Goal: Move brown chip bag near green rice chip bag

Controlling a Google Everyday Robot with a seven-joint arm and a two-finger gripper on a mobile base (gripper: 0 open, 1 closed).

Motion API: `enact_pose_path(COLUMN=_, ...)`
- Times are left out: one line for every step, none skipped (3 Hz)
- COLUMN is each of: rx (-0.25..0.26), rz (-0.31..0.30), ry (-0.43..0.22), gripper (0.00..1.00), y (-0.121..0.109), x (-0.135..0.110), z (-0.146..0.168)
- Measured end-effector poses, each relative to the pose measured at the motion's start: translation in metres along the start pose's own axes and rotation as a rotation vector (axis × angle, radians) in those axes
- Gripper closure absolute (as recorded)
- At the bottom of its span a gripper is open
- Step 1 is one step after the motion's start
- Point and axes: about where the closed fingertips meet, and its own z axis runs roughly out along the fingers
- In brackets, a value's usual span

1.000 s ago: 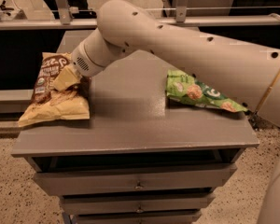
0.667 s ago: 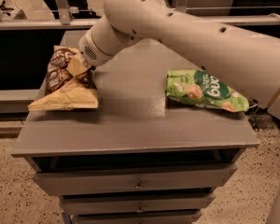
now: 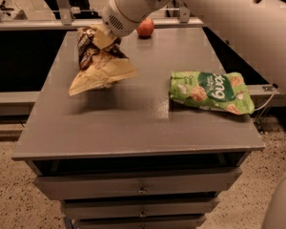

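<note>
The brown chip bag [image 3: 101, 63] hangs crumpled in the air above the left half of the grey cabinet top [image 3: 133, 118], its tan bottom edge pointing down-left. My gripper [image 3: 104, 38] is shut on the bag's upper part, just below the white wrist. The green rice chip bag [image 3: 210, 91] lies flat on the right side of the top, near the right edge, well to the right of the held bag.
A red apple [image 3: 145, 28] sits at the far edge of the cabinet top behind my wrist. The cabinet has drawers [image 3: 140, 185] at its front. My white arm [image 3: 219, 13] spans the upper right. Metal railing runs behind.
The brown chip bag has been lifted off the cabinet top and carried right, toward the middle. The arm has swung right with it, uncovering the apple.
</note>
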Motion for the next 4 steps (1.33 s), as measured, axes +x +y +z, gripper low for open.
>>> enact_pose_path(rx=-0.016, rz=-0.054, ry=0.041, gripper=1.0, y=-0.036, x=0.016, z=-0.018)
enact_pose_path(rx=-0.058, rz=-0.151, ry=0.04, gripper=1.0, y=-0.061, x=0.029, z=-0.04)
enact_pose_path(rx=-0.105, rz=-0.234, ry=0.033, gripper=1.0, y=-0.071, x=0.049, z=-0.056)
enact_pose_path(rx=-0.163, rz=-0.301, ry=0.012, gripper=1.0, y=-0.068, x=0.063, z=-0.062)
